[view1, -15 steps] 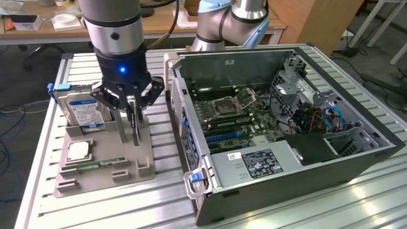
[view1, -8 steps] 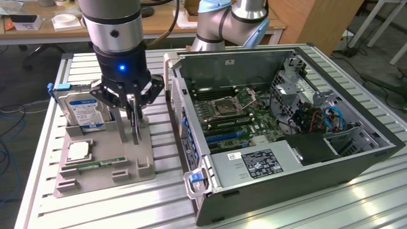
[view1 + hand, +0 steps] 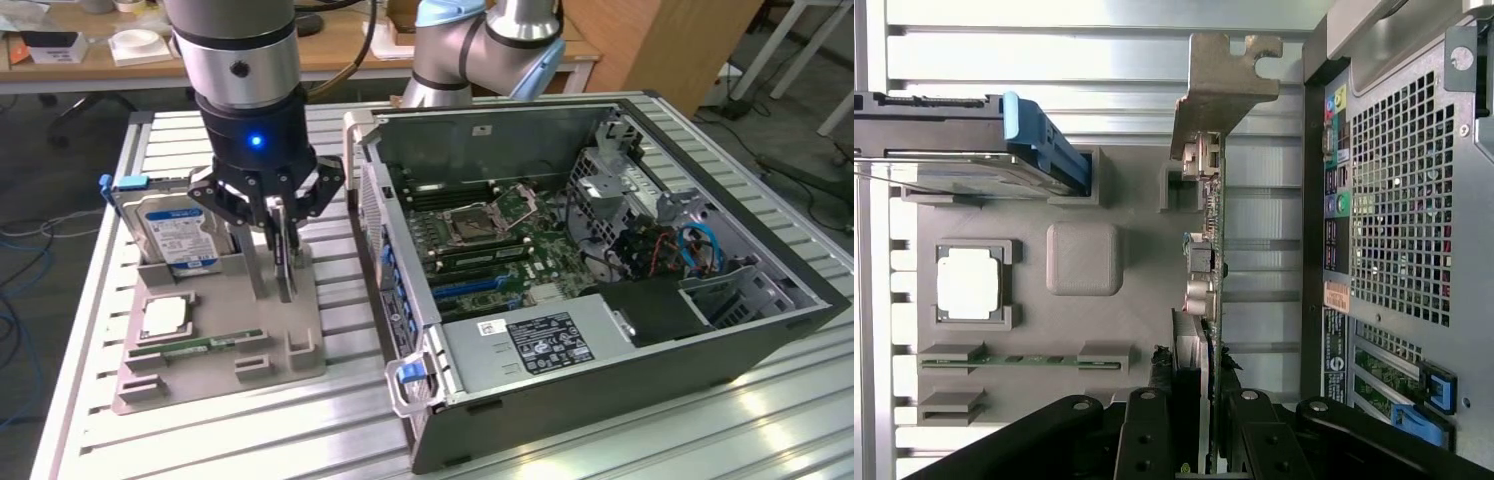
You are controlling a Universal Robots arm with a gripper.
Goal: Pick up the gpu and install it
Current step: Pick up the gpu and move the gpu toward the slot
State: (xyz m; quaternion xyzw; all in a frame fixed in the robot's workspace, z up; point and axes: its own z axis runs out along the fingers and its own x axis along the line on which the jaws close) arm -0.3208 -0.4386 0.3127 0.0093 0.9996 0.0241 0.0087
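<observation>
The tool [image 3: 283,240] is closed on the gpu [image 3: 284,280], held upright on edge at a grey holder [image 3: 267,350] on the bench [image 3: 200,430], beside an open computer case [image 3: 747,330].

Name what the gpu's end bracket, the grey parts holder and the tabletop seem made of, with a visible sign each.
The end bracket: apparently bare metal; dull silver sheen, bent sheet.
The parts holder: probably matte grey plastic; no glare, blocky moulded pockets.
The tabletop: likely aluminium; slotted strips catch light.
</observation>
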